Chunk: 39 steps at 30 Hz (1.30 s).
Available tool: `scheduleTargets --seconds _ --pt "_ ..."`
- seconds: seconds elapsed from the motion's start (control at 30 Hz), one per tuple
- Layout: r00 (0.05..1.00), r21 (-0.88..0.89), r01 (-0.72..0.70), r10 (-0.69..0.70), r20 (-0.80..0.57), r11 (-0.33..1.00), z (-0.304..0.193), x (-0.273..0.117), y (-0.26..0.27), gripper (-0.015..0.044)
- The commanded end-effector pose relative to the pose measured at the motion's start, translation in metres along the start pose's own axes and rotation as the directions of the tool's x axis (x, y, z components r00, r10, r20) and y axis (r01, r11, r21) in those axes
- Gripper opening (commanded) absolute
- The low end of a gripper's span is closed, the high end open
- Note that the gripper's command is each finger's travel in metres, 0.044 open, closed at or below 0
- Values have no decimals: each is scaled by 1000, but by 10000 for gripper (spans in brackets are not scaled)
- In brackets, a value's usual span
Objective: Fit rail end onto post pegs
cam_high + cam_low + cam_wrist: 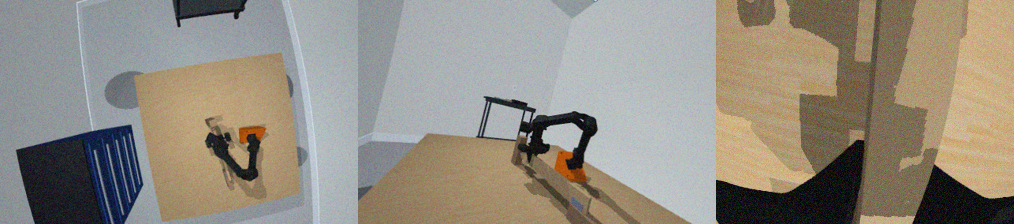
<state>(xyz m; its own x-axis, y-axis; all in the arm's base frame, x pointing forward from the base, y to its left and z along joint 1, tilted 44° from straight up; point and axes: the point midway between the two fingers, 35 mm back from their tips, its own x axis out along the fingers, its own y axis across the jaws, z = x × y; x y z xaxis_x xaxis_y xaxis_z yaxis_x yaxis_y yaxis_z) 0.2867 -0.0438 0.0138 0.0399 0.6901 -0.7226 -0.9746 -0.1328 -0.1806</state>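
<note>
Gripping the long wooden bed rail [555, 178] near its post end, the black gripper [531, 152] is clamped shut on the board's two flat faces, seemingly so the arm can lift and steer that end toward the short wooden post [517, 150]. Seen from the side, the gripped end sits just beside the post, raised off the wooden table [445, 181], while the rest of the rail runs away from the post toward the low footboard block [579, 214] at the bottom edge of the picture. That far end looks seated in the bracket there, which would serve as the pivot while the near end is carried. Whether the rail end touches the post, or the pegs have entered the holes, cannot be told; pegs and holes are too small to make out in any view. The wrist camera looks straight down the rail's thin top edge [872, 116], with dark finger shapes on either side at the bottom of the frame. Beyond the post from the rail stands a dark side table [505, 114] on the floor. The arm's orange base [568, 166] sits on the table to one side of the rail, near the gripped end. Count: one rail, one post, one footboard block, one arm with one gripper. From above, a blue cabinet [91, 173] also stands off the table, far from the post.
</note>
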Motion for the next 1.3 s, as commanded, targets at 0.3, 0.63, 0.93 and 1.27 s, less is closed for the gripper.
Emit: scheduleTargets --seconds 0.3,0.63,0.93,1.27 --pt "1000 -3 7 -7 -3 1000 -5 -2 -2 0" --pt "1000 -3 7 -7 -4 1000 -8 -2 -2 0" --pt "1000 -3 7 -7 -4 1000 -11 -2 -2 0" --pt "1000 -3 7 -7 -4 1000 -14 -2 -2 0"
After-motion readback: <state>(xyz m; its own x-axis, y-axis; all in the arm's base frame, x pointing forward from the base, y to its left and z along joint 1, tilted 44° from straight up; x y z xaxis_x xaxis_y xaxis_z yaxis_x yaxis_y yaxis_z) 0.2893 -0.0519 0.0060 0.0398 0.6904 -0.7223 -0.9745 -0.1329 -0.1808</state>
